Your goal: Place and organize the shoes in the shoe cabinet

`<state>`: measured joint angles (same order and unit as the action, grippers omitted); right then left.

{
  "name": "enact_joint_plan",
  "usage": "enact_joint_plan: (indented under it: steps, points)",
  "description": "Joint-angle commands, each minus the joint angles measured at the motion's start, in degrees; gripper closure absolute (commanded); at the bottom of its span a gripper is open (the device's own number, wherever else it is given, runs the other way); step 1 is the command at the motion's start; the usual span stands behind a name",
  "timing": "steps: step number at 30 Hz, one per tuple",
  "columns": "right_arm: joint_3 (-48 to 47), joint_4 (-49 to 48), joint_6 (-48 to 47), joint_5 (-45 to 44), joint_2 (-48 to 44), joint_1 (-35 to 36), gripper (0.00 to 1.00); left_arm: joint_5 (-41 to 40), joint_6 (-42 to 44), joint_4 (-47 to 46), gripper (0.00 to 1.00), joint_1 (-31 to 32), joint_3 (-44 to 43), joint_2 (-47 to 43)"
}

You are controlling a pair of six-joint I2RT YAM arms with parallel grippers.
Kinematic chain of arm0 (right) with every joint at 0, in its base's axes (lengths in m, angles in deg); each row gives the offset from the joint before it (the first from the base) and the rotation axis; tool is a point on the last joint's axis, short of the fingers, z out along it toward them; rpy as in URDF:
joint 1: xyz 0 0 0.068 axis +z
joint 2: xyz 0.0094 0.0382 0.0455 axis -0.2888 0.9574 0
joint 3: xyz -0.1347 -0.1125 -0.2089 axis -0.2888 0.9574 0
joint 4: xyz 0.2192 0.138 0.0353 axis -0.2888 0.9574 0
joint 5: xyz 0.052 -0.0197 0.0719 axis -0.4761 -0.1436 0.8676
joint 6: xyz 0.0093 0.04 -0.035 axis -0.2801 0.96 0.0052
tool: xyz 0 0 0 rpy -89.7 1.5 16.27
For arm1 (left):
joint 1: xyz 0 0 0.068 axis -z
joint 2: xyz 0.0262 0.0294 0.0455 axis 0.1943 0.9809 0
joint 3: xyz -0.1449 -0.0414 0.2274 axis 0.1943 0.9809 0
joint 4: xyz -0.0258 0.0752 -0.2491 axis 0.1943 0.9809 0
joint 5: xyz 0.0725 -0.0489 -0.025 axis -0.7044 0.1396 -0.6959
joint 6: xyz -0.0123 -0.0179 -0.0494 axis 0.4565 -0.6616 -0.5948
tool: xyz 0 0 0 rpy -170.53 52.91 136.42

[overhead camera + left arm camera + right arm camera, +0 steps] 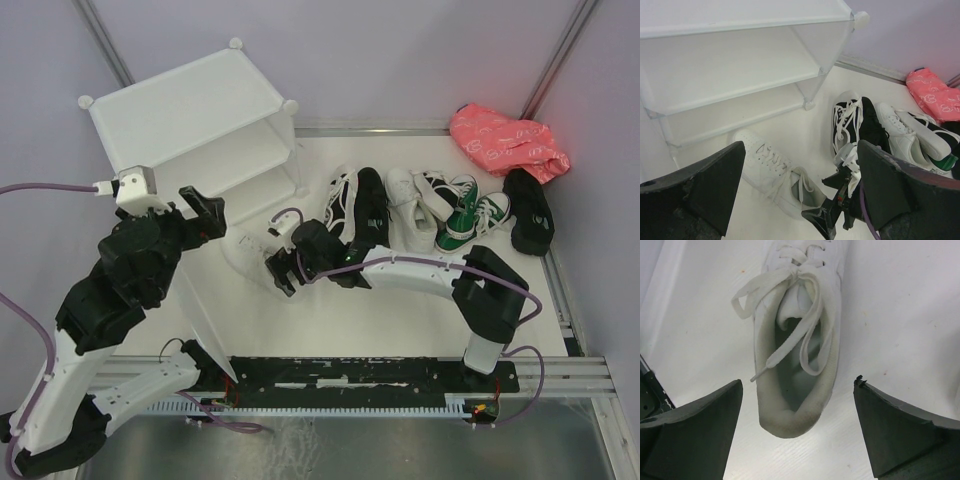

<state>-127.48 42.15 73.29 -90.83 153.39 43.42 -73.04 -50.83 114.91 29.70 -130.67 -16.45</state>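
A white sneaker (243, 254) lies on the floor in front of the white shoe cabinet (190, 105), toe toward the cabinet. My right gripper (279, 268) is open and empty, its fingers (695, 430) on either side of and just behind the sneaker's heel (795, 405), not touching it. My left gripper (192, 215) is open and empty, held above the scene; in its view the same sneaker (767, 167) and the cabinet's shelves (730, 95) show. The other shoes stand in a row at the back: a black sneaker with white laces (345, 200), white sneakers (412, 205), green sneakers (470, 218) and black shoes (530, 208).
A pink bag (505, 140) lies at the back right corner. The cabinet's translucent door panel (205, 320) hangs open toward the near edge, beside my left arm. A metal rail (400, 130) runs along the back wall.
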Motion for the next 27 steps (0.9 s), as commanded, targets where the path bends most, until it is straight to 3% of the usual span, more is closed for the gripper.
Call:
enact_joint_plan:
  steps: [1, 9, 19, 27]
  points:
    - [-1.9, -6.1, -2.3, 0.9, -0.5, 0.3, 0.01, -0.5, 3.7, -4.3, 0.01, -0.1, 1.0, -1.5]
    - [-4.5, -5.3, -1.2, 1.6, -2.9, 0.9, 0.01, -0.6, 4.6, -3.8, 0.01, 0.0, 1.1, -2.2]
    - [0.7, -1.0, -1.3, -0.3, -5.0, 2.4, 0.01, -1.2, 4.8, -3.7, 0.01, -0.1, 2.8, -3.8]
    - [2.4, -3.4, -2.2, -0.8, -0.8, 3.6, 0.01, -1.4, 4.7, -3.2, 0.01, -0.1, 2.4, -3.9]
